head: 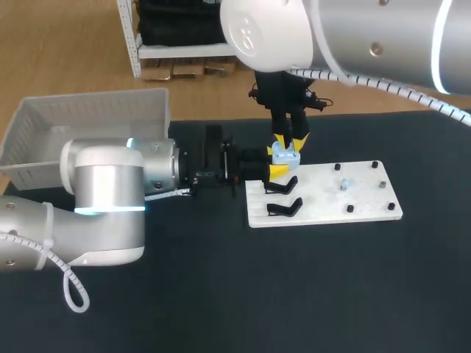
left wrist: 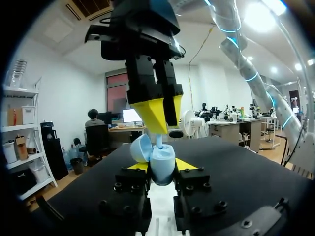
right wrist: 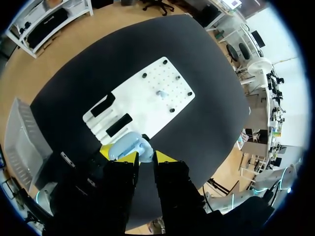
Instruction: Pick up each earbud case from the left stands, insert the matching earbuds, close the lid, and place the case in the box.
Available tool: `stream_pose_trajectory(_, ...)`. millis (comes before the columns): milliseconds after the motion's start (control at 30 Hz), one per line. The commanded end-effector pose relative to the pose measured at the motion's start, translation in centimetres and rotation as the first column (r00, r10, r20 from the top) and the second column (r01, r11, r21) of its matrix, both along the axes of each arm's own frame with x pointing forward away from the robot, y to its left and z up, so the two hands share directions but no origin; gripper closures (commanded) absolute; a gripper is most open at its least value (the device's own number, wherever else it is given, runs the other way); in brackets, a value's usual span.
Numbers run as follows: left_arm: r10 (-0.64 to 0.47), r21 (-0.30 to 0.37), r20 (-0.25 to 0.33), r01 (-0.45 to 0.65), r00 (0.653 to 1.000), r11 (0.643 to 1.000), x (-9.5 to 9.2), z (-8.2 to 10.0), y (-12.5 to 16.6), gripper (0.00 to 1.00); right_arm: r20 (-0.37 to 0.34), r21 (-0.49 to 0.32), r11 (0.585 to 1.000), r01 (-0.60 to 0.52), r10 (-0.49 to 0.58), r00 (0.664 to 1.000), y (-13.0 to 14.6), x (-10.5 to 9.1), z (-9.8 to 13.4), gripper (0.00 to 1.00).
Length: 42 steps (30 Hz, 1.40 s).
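A light blue earbud case (head: pixel 285 154) with its lid (left wrist: pixel 140 147) swung open hangs just above the left end of the white board (head: pixel 368 202). My left gripper (left wrist: pixel 161 166), coming in level from the left, is shut on the case's body from two sides. From above, my right gripper (left wrist: pixel 158 130) points straight down over the open case, shut on a light blue earbud (left wrist: pixel 159 141) whose stem reaches into the case. In the right wrist view the case (right wrist: pixel 125 145) lies directly ahead of that gripper (right wrist: pixel 145 158). A second earbud (head: pixel 344 184) stands on the board.
Two black stands (head: pixel 283 185) (head: pixel 283 208) sit bare at the board's left end, right under the case. Small black pegs (head: pixel 350 209) dot the board. A white basket (head: pixel 88 110) stands at the table's back left. Black tabletop lies in front of the board.
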<state>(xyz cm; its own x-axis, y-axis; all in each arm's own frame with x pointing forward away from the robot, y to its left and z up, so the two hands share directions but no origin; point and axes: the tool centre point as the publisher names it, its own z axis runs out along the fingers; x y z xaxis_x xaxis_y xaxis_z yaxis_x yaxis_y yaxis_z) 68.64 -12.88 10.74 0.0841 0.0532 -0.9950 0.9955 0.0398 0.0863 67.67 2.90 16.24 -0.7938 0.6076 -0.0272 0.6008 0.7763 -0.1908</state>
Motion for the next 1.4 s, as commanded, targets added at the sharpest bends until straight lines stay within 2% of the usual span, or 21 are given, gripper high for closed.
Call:
stream_pose_trajectory(33,0.008,-0.003,0.004,-0.008,1.000,1.000,-0.1,-0.1,-0.1,1.00,-0.008,-0.006,1.000,0.003,-0.003,1.000,0.0,0.3,0.0,1.00)
stream_pose_trajectory(700,0.008,-0.003,0.004,-0.008,1.000,1.000,-0.1,-0.1,-0.1,1.00,-0.037,-0.031,1.000,0.005,-0.006,0.999,0.4,0.3,-0.7,1.00)
stream_pose_trajectory(767,0.008,-0.003,0.004,-0.008,1.000,1.000,-0.1,-0.1,-0.1,1.00,-0.040,-0.025,1.000,0.009,-0.010,0.999,0.3,0.3,-0.7,0.69)
stream_pose_trajectory(800,0.008,-0.003,0.004,-0.008,1.000,1.000,-0.1,-0.1,-0.1,1.00,-0.043,-0.019,1.000,0.010,-0.011,0.999,0.3,0.2,-0.6,0.62)
stream_pose_trajectory(833,0.008,-0.003,0.004,-0.008,1.000,1.000,-0.1,-0.1,-0.1,1.00,-0.044,-0.011,1.000,0.012,-0.013,0.999,0.2,0.1,-0.5,0.60)
stream_pose_trajectory(1000,0.008,-0.003,0.004,-0.008,1.000,1.000,-0.1,-0.1,-0.1,1.00,-0.015,0.077,0.997,0.026,-0.025,1.000,-0.6,-1.0,1.4,0.61)
stream_pose_trajectory(1167,0.008,-0.003,0.004,-0.008,1.000,1.000,-0.1,-0.1,-0.1,1.00,0.061,0.172,0.984,0.036,-0.047,0.997,-3.0,-1.7,3.2,0.59)
stream_pose_trajectory(1333,0.008,-0.003,0.004,-0.008,1.000,1.000,-0.1,-0.1,-0.1,1.00,0.093,0.218,0.976,-0.016,-0.004,0.996,-5.4,-1.6,3.2,0.55)
stream_pose_trajectory(1400,0.008,-0.003,0.004,-0.008,1.000,1.000,-0.1,-0.1,-0.1,1.00,0.127,0.230,0.972,-0.050,0.021,0.992,-6.0,-1.9,3.0,0.55)
